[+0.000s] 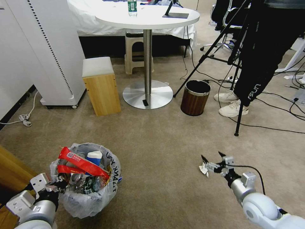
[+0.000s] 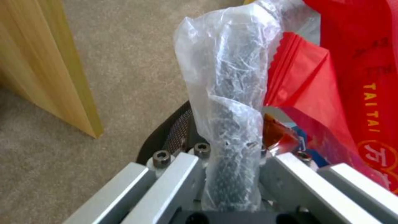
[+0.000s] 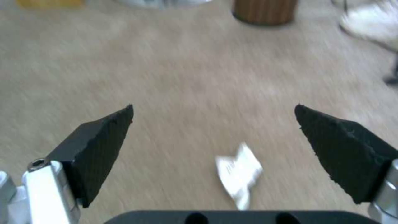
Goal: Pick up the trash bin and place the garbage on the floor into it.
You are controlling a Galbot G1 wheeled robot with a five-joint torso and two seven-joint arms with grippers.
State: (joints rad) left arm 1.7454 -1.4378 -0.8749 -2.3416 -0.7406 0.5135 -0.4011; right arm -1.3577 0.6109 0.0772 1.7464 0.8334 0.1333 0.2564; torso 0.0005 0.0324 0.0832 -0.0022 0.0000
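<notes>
Left gripper [image 1: 58,186] clamped on the bin [image 1: 87,181] rim, liner pinched; bin already stuffed. Right gripper [image 1: 212,159] spread wide above the floor [image 1: 159,143], white scrap [image 3: 239,174] just below and between its jaws. Advice: lower straight, centre scrap, close firmly; keep bin level.

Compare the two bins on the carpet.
The trash bin is lined with a clear plastic bag and stuffed with litter; the brown wood-grain bin shows no liner and looks dark inside. The left gripper holds the trash bin's rim; the brown bin stands untouched. Both are round.
</notes>
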